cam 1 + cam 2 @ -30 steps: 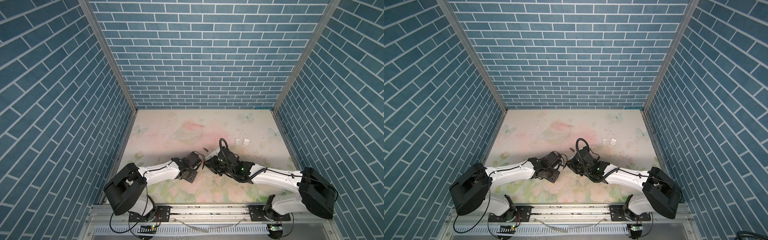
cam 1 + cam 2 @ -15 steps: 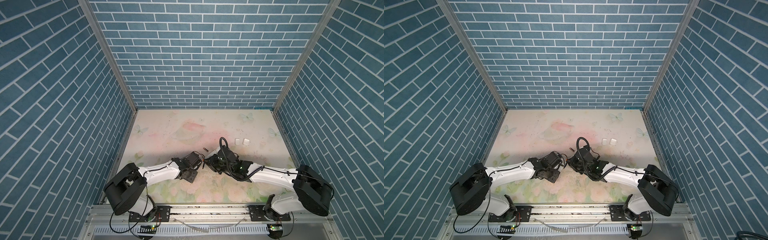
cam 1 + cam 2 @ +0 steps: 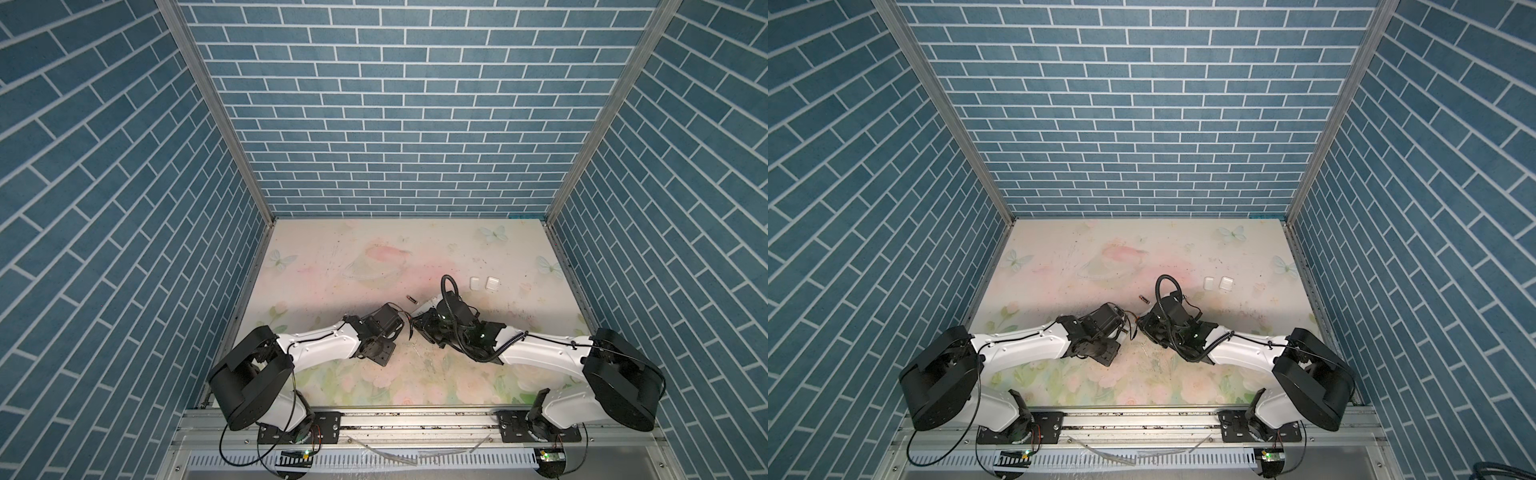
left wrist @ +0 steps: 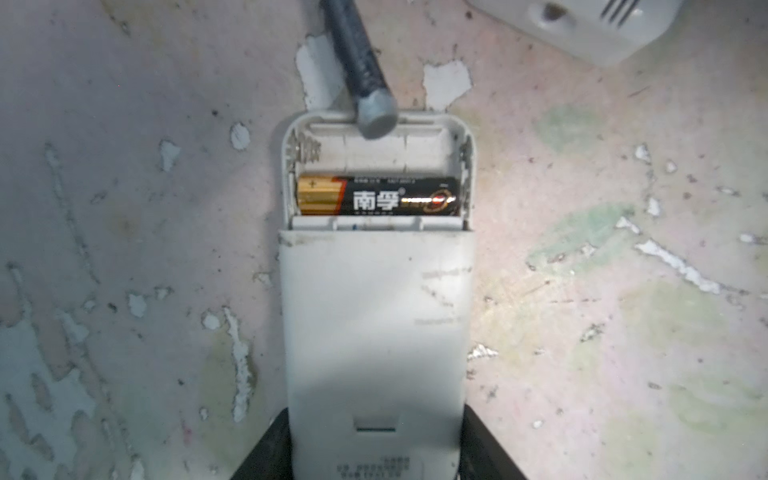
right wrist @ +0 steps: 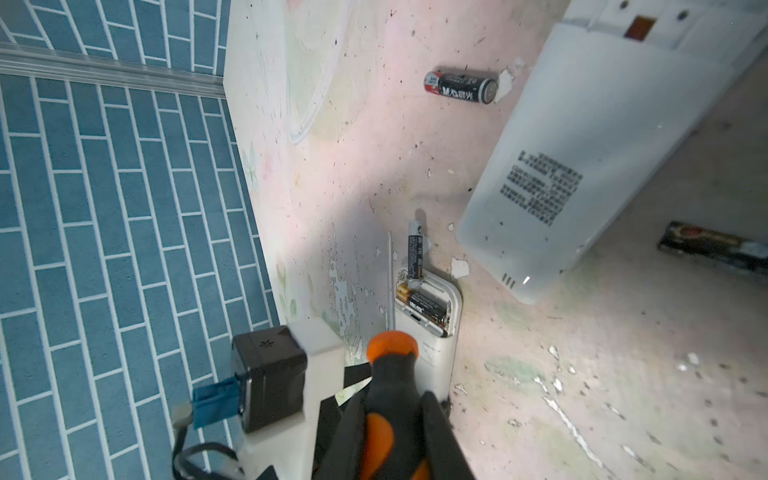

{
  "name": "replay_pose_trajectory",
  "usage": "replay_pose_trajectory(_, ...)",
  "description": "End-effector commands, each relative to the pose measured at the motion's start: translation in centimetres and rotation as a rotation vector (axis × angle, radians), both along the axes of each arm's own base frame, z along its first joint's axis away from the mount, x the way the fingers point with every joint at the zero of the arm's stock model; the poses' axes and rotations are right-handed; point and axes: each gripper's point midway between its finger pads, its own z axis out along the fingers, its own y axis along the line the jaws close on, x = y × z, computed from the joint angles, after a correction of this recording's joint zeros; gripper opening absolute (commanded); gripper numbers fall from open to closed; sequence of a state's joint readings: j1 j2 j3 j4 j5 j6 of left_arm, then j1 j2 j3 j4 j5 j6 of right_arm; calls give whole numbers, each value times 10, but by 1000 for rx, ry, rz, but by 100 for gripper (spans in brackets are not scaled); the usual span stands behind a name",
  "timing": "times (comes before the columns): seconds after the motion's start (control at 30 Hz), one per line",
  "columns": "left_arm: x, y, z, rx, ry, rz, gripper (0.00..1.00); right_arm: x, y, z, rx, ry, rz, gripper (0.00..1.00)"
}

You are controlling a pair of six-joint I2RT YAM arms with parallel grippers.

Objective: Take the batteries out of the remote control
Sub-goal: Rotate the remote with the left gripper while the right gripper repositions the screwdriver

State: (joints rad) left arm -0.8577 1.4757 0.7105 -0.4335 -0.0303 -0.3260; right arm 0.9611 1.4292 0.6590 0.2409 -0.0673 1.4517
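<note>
Two remotes, four batteries: left gripper pinches the small remote, its open bay holding one battery with a second battery leaning on the rim, third battery and blurry fourth battery loose on the desk either side of the big remote, while right gripper clamps the one screwdriver.

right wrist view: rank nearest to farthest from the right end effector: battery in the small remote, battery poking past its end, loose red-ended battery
1. Black-and-gold battery in the open bay of the small white remote, just past the right end effector.
2. Slim dark battery leaning over that remote's far end.
3. Loose black, red-ended battery beside the large white remote.
</note>
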Motion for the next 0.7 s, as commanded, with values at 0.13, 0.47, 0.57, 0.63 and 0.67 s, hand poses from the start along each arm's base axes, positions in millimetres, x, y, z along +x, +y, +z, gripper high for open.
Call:
replay_pose_trajectory(0.13, -20, 9, -17, 54, 82, -34, 59, 9, -3, -3, -13, -39, -4, 0)
replay_pose_trajectory(0.47, -21, 26, -15, 108, 76, 64, 76, 11, -11, 14, 1, -90, 14, 0)
replay_pose_trajectory(0.57, -19, 36, -10, 134, 50, 119, 77, 11, -11, 19, 1, -103, 29, 0)
replay_pose_trajectory(0.63, -19, 41, -7, 143, 36, 151, 79, 12, -13, 23, 0, -114, 30, 0)
replay_pose_trajectory(0.67, -18, 44, -5, 150, 30, 166, 79, 13, -14, 24, -1, -120, 30, 0)
